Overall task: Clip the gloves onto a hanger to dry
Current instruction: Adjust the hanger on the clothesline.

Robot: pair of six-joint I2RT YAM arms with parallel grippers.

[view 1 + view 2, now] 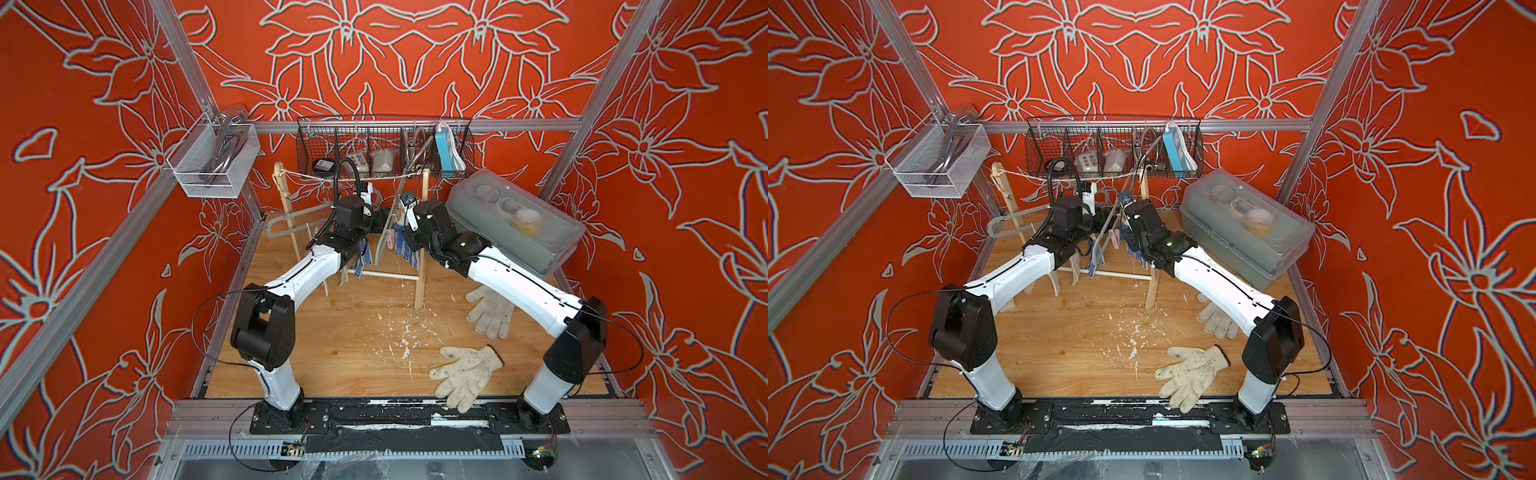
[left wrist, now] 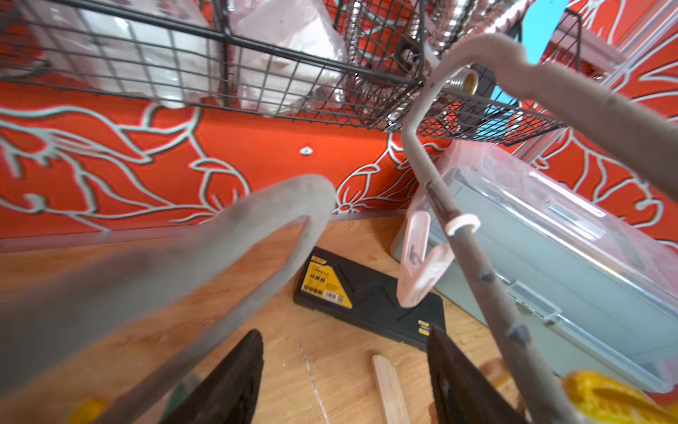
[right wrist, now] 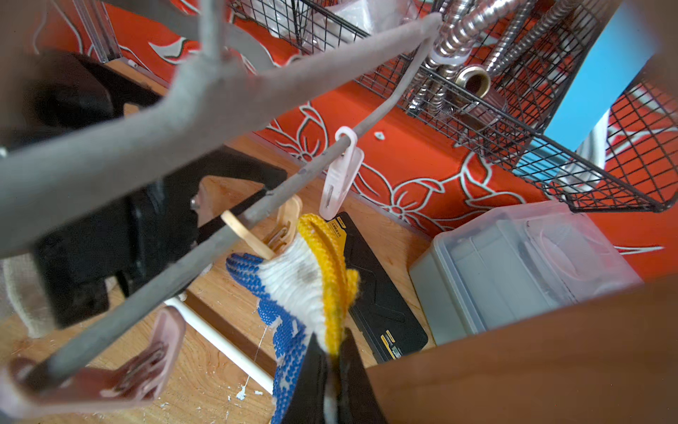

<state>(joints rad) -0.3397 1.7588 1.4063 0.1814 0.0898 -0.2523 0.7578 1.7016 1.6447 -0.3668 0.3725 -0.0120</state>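
The right pincer [image 3: 332,352] is clenched on the blue-dotted glove [image 3: 293,290] by its yellow cuff, at the tan clip [image 3: 288,220] of the hanger [image 3: 257,88]. The left pincer [image 2: 345,370] gapes empty. Any tug may swing the unsteadied hanger and slip the cuff free.

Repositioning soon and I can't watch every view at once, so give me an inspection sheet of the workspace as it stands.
Surface: wooden table, white flecks mid-table.
Job's things: blue-dotted glove under hanger, tan clip at its cuff; far plain glove and near plain glove lying flat.
Clutter: grey lidded box, black case.
Grippers: right gripper shut on the glove's yellow cuff; left gripper open, empty.
Cables: black loops by arm bases, hanging free.
Surroundings: wire basket, red floral walls.
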